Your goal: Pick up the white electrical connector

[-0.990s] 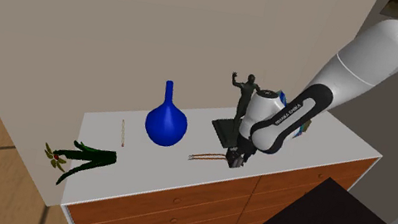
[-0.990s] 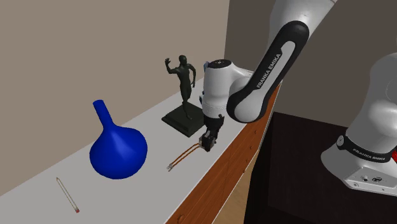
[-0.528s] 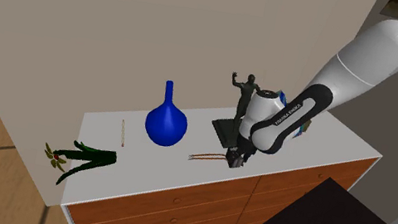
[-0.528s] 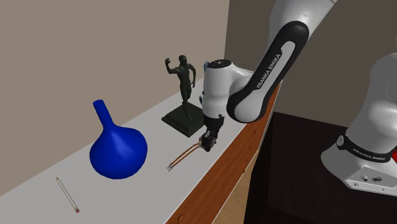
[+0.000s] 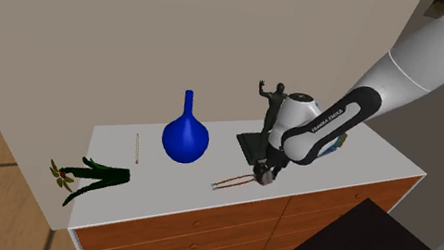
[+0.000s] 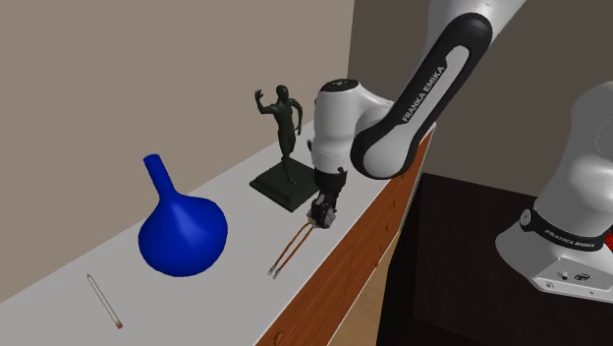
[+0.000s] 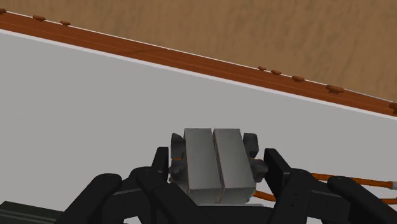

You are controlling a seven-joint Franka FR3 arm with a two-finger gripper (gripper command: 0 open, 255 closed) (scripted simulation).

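Wrist view: gripper [image 7: 216, 167] fingers clamped on both sides of the grey-white connector [image 7: 214, 159]. Versus 1.0 s ago, the hand sits higher and tilted. The connector is held near the front edge of the white dresser top [image 6: 226, 295]. Orange wires [image 6: 292, 246] slant down, their free end swung toward that edge. Farther back, blue vase [image 6: 182, 234] and dark statue [image 6: 283, 133] are unmoved.

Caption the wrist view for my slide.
Tool clasping the grey connector over the pale dresser top, orange wires trailing aside.
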